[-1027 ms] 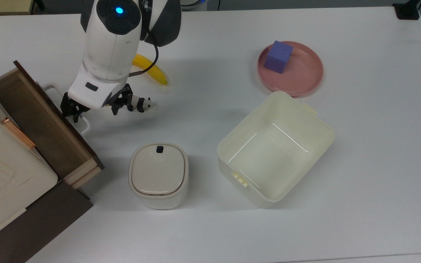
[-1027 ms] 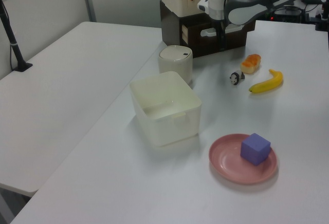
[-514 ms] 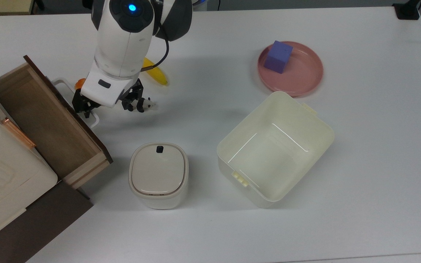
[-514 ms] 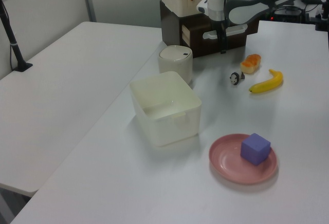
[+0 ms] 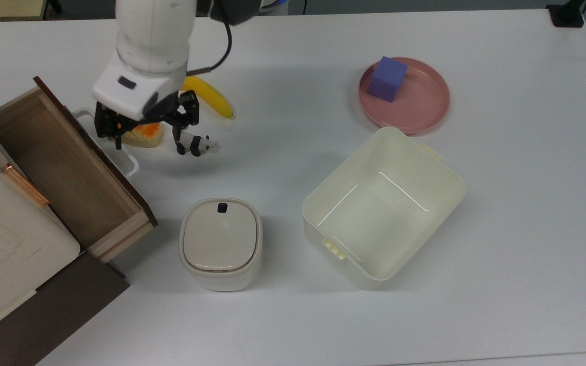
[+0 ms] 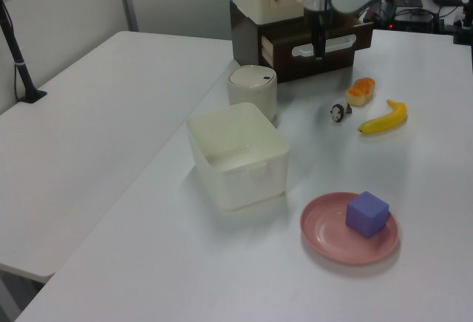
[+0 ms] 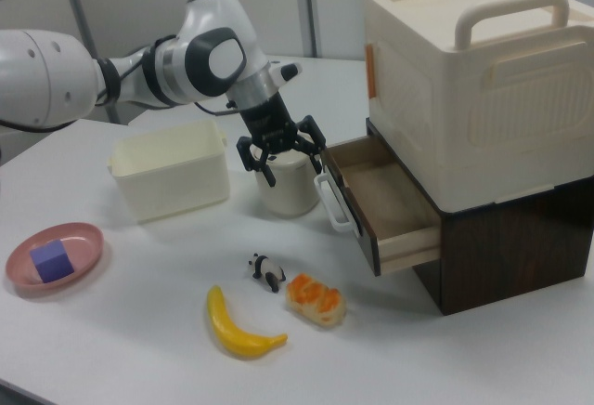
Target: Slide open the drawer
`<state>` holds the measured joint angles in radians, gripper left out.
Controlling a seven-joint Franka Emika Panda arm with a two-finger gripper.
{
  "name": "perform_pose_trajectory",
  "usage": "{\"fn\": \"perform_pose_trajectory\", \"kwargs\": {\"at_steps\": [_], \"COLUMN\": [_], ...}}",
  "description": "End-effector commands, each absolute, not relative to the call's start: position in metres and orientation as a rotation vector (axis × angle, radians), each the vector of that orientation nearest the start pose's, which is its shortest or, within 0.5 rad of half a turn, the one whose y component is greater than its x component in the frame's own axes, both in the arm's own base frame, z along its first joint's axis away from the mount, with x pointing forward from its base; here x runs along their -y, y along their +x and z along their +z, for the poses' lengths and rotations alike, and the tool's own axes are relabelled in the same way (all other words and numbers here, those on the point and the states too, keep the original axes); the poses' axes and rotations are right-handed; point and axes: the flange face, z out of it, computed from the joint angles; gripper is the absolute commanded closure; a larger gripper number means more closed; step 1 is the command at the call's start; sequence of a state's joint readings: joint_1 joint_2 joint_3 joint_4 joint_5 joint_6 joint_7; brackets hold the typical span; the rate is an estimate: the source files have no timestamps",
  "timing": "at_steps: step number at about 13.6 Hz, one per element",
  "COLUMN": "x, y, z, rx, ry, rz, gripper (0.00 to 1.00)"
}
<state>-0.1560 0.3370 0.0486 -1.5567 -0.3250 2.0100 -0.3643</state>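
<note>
The wooden drawer (image 5: 64,162) stands pulled out of the dark cabinet, and its light tan inside shows in the top view and the right view (image 7: 385,196). Its white loop handle (image 5: 129,161) juts from the dark front (image 6: 340,41) toward the table. My gripper (image 5: 146,142) hangs open above the table just beyond the handle, over an orange food piece (image 5: 143,136). It holds nothing. The right view shows the gripper (image 7: 295,173) raised, a little off the handle (image 7: 332,205) and not touching it.
A white lidded bin (image 5: 220,243) stands near the drawer's corner, and a cream open box (image 5: 382,206) sits to the top view's right. A panda toy (image 5: 197,146) and a banana (image 5: 211,96) lie by the gripper. A pink plate (image 5: 425,101) carries a purple cube (image 5: 387,79). A large cream container (image 7: 464,80) tops the cabinet.
The drawer slid further out a second ago and has since stayed put. The gripper came off the handle and rose, uncovering the orange food piece.
</note>
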Motion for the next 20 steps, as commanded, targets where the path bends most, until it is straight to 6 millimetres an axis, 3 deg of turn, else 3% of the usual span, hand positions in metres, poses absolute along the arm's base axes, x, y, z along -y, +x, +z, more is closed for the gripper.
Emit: {"fn": "perform_pose_trajectory", "kwargs": {"at_steps": [1,3,4,7,13,16,20], "x": [0.100,0.105,0.107,0.103,0.090,0.075,0.082], "y": [0.642,0.627,0.615,0.584,0.566,0.565,0.565], "z": [0.510,0.537,0.563,0.599,0.626,0.632,0.635], "rx": [0.513,0.407,0.320,0.061,-0.296,-0.334,-0.352], "ry": [-3.355,-3.298,-3.234,-3.156,-3.094,-3.092,-3.107], "rz": [-0.078,-0.027,0.007,0.056,0.020,0.006,-0.021], "gripper": [0.00,0.00,0.00,0.00,0.00,0.00,0.00]}}
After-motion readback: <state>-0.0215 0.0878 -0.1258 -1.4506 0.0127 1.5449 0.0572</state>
